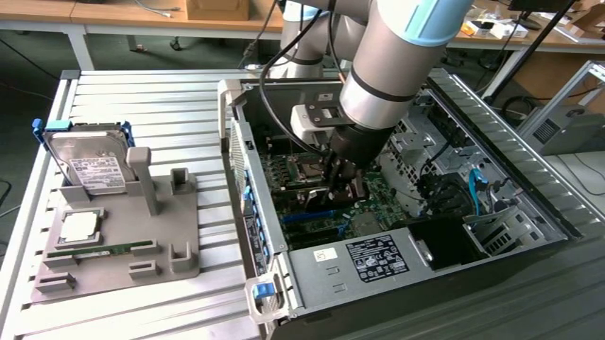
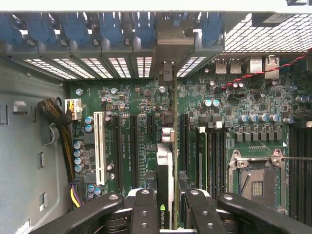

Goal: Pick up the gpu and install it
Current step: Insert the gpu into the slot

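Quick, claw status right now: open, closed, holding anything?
Claw: closed on the gpu, card held edge-on over the motherboard.

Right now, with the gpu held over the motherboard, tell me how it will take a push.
The gpu looks stiff: it stands edge-on, straight, in the gripper. Probably fragile: a thin circuit card, so a skewed push could stress it. Upright on its edge, it would likely tip if released.

gpu [image 2: 165, 170] in tool [image 2: 170, 210], over motherboard [image 2: 127, 100], inside case [image 1: 511, 134]
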`<state>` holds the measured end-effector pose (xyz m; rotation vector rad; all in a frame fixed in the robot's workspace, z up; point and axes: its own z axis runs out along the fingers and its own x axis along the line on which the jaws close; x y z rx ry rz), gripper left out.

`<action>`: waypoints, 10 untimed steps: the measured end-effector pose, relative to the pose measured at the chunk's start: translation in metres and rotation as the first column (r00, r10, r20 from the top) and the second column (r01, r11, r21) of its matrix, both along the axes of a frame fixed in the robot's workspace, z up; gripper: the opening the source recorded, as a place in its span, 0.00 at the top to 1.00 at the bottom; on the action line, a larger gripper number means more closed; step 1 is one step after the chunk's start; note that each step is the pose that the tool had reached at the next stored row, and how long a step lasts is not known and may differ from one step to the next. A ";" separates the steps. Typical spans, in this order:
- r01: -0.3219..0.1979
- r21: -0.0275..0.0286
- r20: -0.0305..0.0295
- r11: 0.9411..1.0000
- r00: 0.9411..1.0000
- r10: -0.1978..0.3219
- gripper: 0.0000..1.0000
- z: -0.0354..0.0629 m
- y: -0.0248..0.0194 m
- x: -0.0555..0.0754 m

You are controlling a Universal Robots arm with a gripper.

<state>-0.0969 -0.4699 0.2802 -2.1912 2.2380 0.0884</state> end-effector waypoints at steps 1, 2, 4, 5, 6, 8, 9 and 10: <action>0.000 0.000 0.000 1.000 1.000 0.000 0.73 0.0000 0.0000 0.000; 0.000 0.000 0.000 1.000 1.000 0.000 0.73 0.0000 0.0000 0.000; -0.001 0.000 0.000 1.000 1.000 0.001 0.73 0.0000 0.0000 0.000; -0.001 0.000 0.000 1.000 1.000 0.001 0.73 0.0000 0.0000 0.000; -0.001 0.000 0.000 1.000 1.000 0.001 0.73 0.0000 0.0000 0.000; -0.006 0.000 0.000 1.000 1.000 0.006 0.73 0.0000 0.0000 0.000; -0.008 0.000 0.000 1.000 1.000 0.008 0.73 0.0000 0.0000 0.000; -0.013 0.000 0.000 1.000 1.000 0.013 0.73 -0.0001 0.0001 0.000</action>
